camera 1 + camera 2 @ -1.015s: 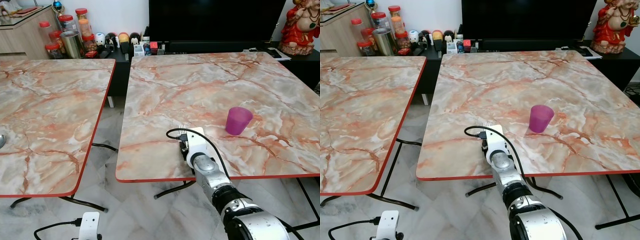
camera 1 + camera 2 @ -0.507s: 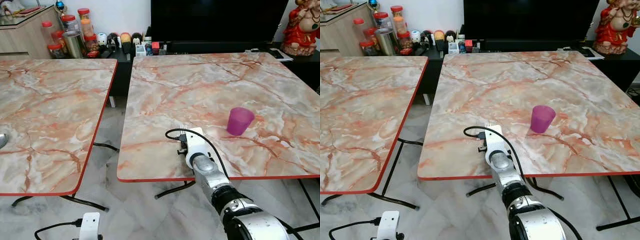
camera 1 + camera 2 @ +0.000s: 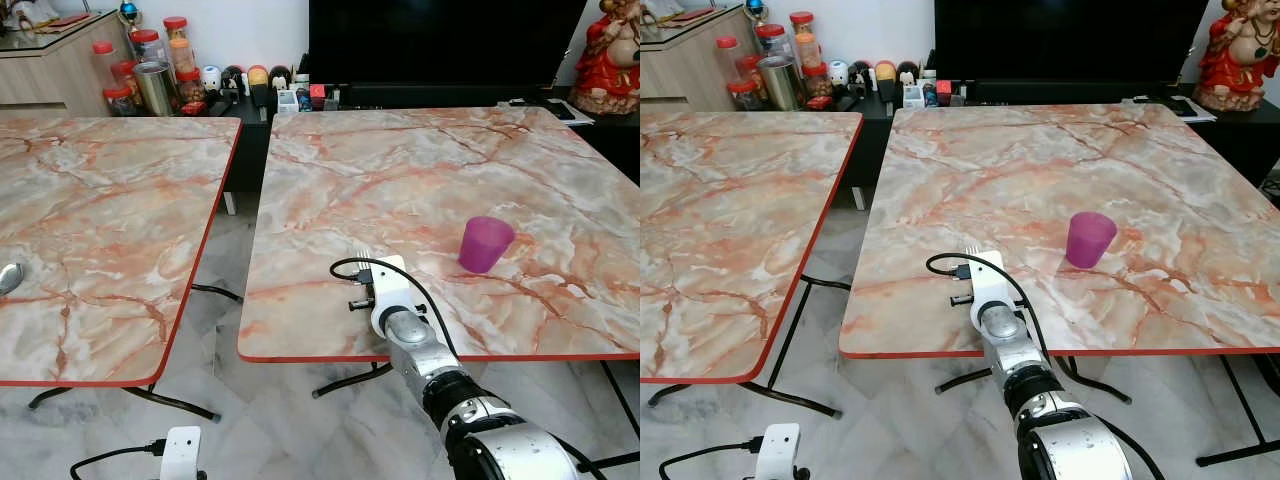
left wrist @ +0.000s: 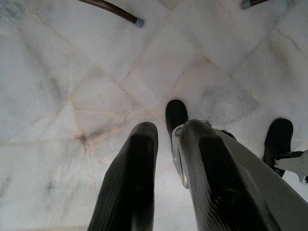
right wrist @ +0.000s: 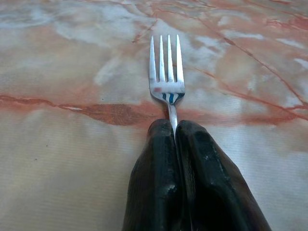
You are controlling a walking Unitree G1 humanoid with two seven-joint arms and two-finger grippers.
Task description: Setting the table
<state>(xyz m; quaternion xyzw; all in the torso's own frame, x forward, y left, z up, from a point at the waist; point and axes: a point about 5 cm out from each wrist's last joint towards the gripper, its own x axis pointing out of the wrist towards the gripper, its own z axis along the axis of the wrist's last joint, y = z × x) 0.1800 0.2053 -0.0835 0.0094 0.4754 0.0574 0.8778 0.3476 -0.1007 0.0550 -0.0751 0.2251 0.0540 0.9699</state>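
A silver fork (image 5: 167, 72) lies low over the right marble table (image 3: 400, 180), close to its front edge. My right gripper (image 5: 174, 124) is shut on the fork's handle, and the tines (image 3: 363, 253) point away from me past the white wrist (image 3: 390, 290). A purple plastic cup (image 3: 486, 243) stands upright on the same table, to the right of the fork and a little farther back. My left gripper (image 4: 166, 130) hangs idle over the floor, open by a narrow gap with nothing in it.
A second marble table (image 3: 100, 200) stands to the left across a floor gap (image 3: 225, 250), with a spoon (image 3: 8, 277) at its left. Jars and small items (image 3: 150, 75) line a low black cabinet beside a dark TV (image 3: 440, 40). A red statue (image 3: 615, 60) sits at the back right.
The whole picture has drifted slightly right and down, so the camera moved. My right gripper holds the fork at the same spot near the table's front edge.
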